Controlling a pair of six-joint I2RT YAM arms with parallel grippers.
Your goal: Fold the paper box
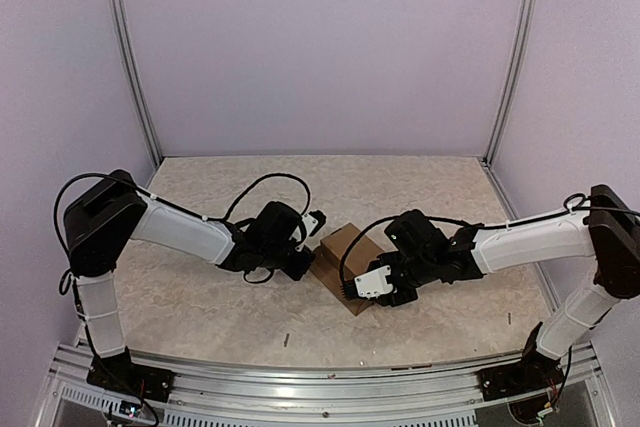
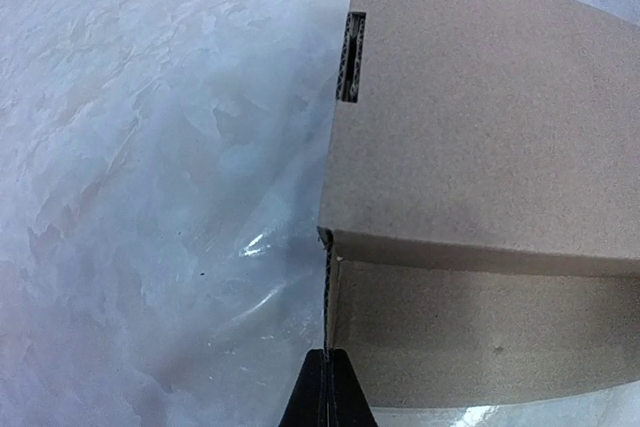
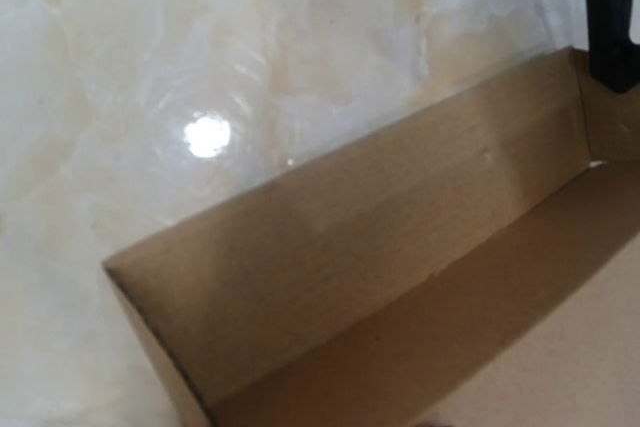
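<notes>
The paper box (image 1: 338,250) sits at the middle of the worktop (image 1: 200,297), its walls already standing. My left fingers (image 2: 315,402) are clenched on the edge of a side wall, tips at its corner. Whether my right fingers (image 3: 610,17) grasp a wall I cannot tell. Closing the lid probably remains.

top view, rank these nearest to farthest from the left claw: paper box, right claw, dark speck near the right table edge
From the left claw:
1. paper box, touching it, centre.
2. right claw, across the box, on its right side.
3. dark speck, far right, near the edge of the table.
</notes>
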